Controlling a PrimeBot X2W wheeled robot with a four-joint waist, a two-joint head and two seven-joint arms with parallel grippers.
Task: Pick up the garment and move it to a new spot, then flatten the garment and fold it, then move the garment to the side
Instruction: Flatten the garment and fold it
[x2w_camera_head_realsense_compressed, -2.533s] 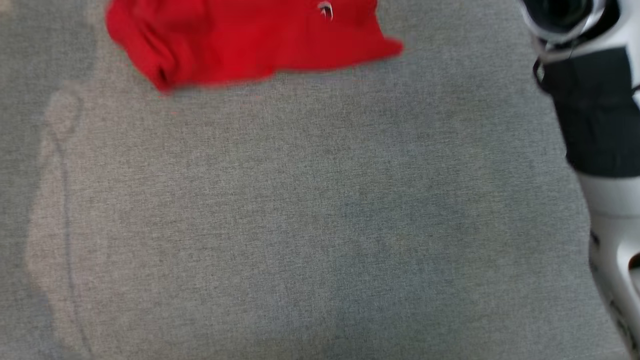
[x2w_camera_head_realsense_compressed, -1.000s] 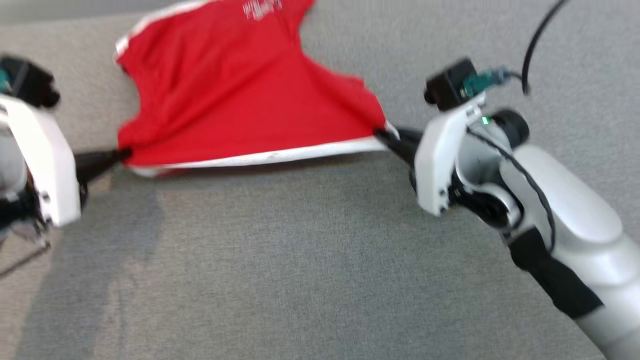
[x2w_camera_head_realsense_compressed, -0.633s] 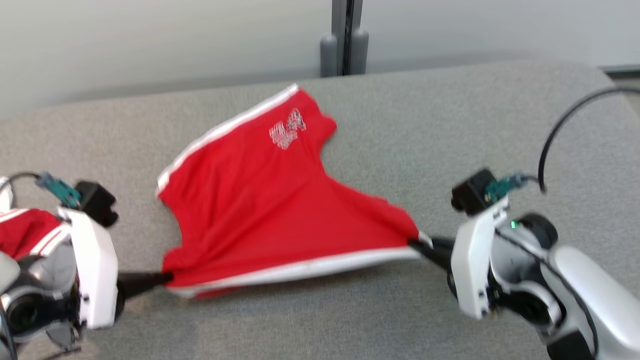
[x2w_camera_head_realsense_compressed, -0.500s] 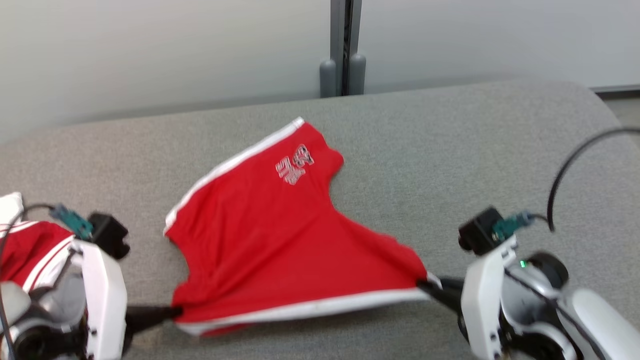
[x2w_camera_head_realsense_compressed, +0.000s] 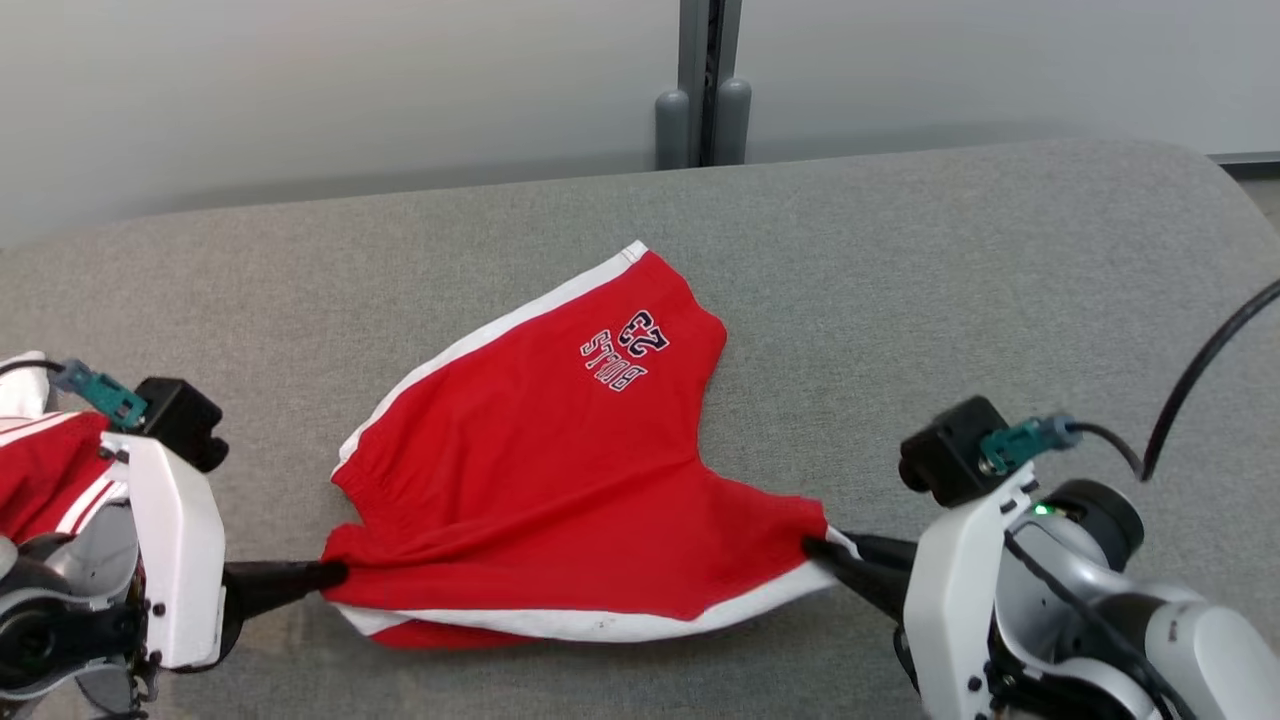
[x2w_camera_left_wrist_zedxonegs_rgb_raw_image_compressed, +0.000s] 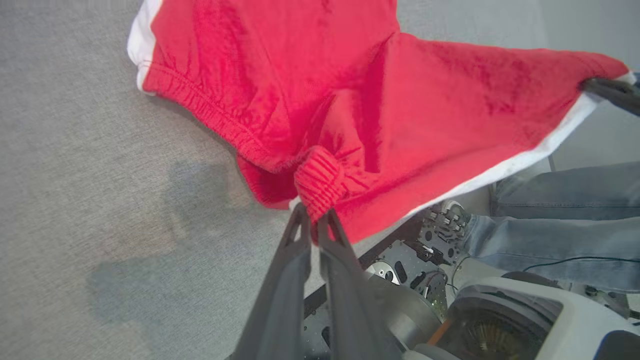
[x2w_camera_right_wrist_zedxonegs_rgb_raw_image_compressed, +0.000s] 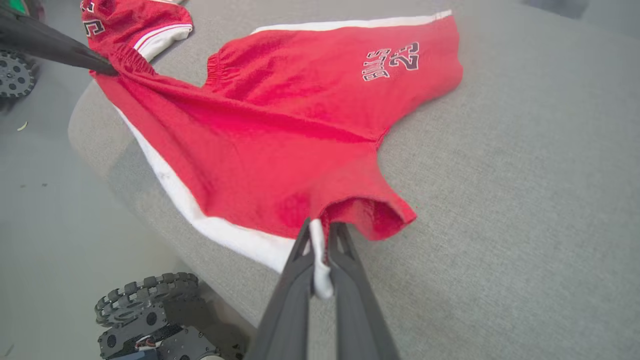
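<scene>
Head view: one pair of red basketball shorts (x2w_camera_head_realsense_compressed: 560, 470) lies partly spread on the grey fabric-covered counter (x2w_camera_head_realsense_compressed: 950, 280), near its front edge. Its far leg rests flat on the fabric, while its near edge is lifted and stretched between two grippers. The left gripper (x2w_camera_head_realsense_compressed: 335, 573) is clenched on the elastic waistband at the shorts' left corner. The right gripper (x2w_camera_head_realsense_compressed: 815, 550) is clenched on the hem of the near leg, where a white stripe ends.

Two white side stripes are visible, one along the far edge and one along the near edge. One print (x2w_camera_head_realsense_compressed: 625, 350) reading "BULLS 23" sits on the far leg, upside down in this view.

A second red garment with white trim (x2w_camera_head_realsense_compressed: 40, 470) lies at the counter's left end, behind the left wrist and apart from the shorts.

Left wrist view: the bunched waistband is pinched between the two dark fingers, and a person's legs in blue jeans (x2w_camera_left_wrist_zedxonegs_rgb_raw_image_compressed: 550, 240) stand beyond the counter's edge.

Right wrist view: a fold of white stripe and red hem is pressed between the fingers.
</scene>
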